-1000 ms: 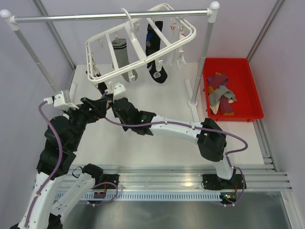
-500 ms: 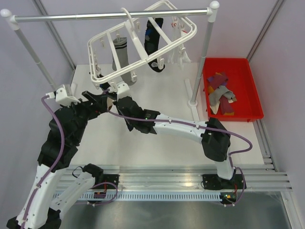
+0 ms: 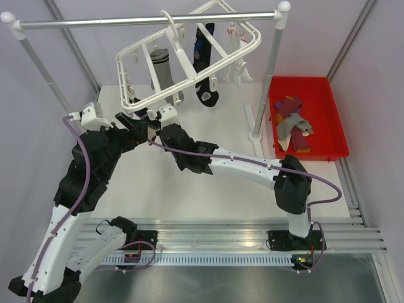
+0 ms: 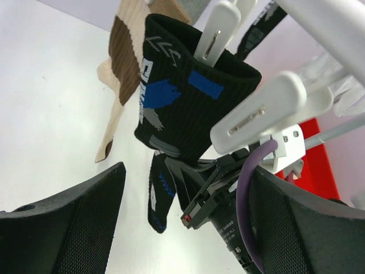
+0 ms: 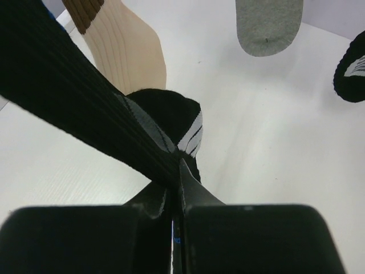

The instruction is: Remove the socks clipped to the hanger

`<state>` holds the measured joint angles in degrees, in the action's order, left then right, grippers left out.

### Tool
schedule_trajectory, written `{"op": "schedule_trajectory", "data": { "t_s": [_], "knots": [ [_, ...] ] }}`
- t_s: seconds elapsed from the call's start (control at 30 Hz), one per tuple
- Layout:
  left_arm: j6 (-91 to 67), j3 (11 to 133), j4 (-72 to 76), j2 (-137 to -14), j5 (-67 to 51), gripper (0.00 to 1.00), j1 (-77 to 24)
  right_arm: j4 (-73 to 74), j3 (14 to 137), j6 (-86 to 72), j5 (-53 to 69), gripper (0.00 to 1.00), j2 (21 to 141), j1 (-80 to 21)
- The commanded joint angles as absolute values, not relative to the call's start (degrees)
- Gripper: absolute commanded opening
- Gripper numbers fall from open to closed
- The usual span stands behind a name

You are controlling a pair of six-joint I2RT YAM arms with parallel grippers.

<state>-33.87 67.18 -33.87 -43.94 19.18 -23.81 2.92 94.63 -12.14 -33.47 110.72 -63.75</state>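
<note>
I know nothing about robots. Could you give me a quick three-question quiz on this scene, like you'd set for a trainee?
1. True or false: the jaws of the right arm are shut on the black-and-blue sock clipped to the hanger.
2. Where do the loose socks lie? A) in the red bin; B) in a blue bucket; C) in a drawer.
3. Fill in: the jaws of the left arm stand ____.
Key: 1 true; 2 A; 3 open.
</note>
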Motion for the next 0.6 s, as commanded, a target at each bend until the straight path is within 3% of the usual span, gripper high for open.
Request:
{"op": "schedule_trajectory", "data": {
  "t_s": [0.0, 0.17, 0.57],
  "knots": [
    [-31.7, 63.3, -35.7, -44.9, 31.2, 0.86, -19.3, -5.9, 96.5, -11.9, -32.0, 0.01, 100.1, -66.7],
    [-29.9, 58.2, -33.0, -38.9, 21.7, 0.88, -19.2, -5.2, 96.6, -11.4, -31.7, 0.01, 100.5, -66.8],
    [-30.1, 59.9, -29.6, -31.0, 3.3, 0.89, -19.2, -4.7, 96.2, -11.3, -31.4, 0.01, 101.3, -66.5]
  ]
}}
